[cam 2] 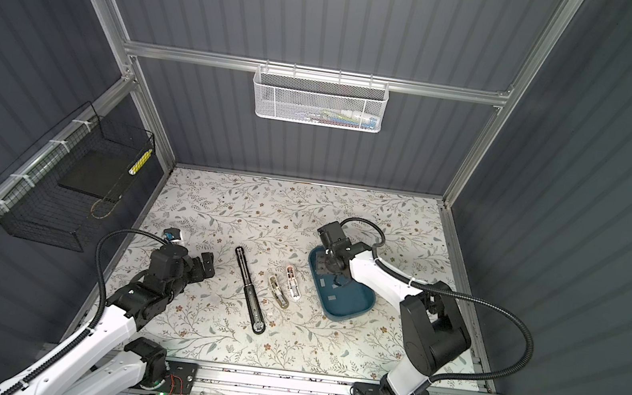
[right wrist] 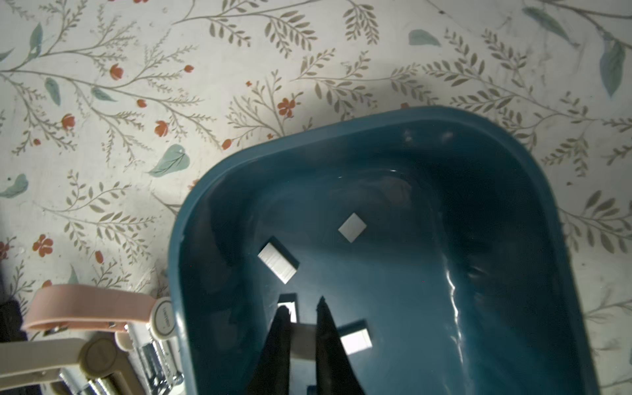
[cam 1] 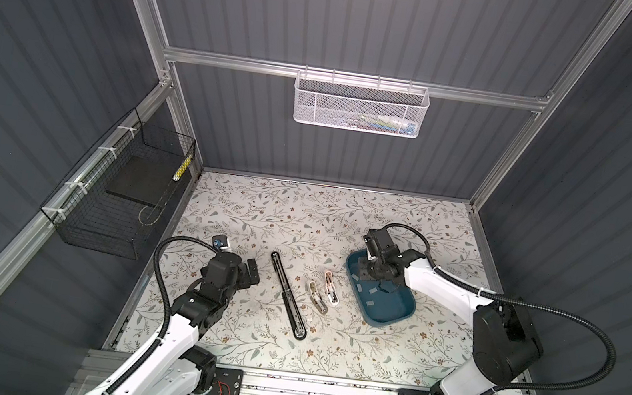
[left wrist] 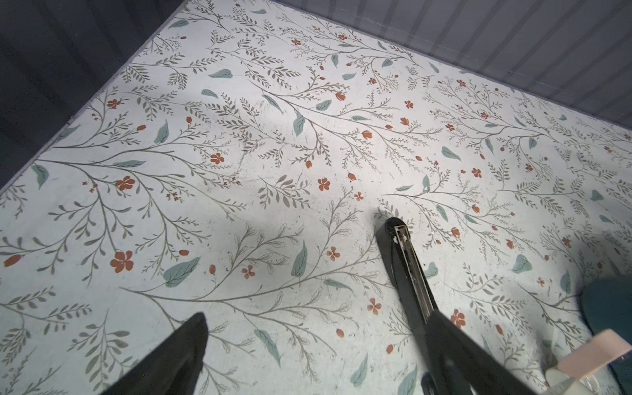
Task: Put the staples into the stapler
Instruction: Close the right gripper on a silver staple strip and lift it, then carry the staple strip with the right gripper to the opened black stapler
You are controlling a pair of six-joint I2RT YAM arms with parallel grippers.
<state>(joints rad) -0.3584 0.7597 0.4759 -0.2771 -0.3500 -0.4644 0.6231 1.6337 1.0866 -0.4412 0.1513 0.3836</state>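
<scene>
Strips of silver-grey metal staples (right wrist: 277, 262) lay in the blue plastic tray (right wrist: 342, 135) under the right gripper (right wrist: 302, 303), which pinched one; left gripper (left wrist: 318, 314) gaped, well apart.

White mesh basket (cam 1: 360, 106) hanging on back rail (cam 1: 240, 64), black wire basket (cam 1: 112, 199) hanging left, blue tray (cam 1: 395, 310) sitting on floral tabletop (cam 1: 262, 208).

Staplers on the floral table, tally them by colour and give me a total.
Black stapler: 1
Beige stapler: 1
Pink-and-white stapler: 1
Total: 3
</scene>
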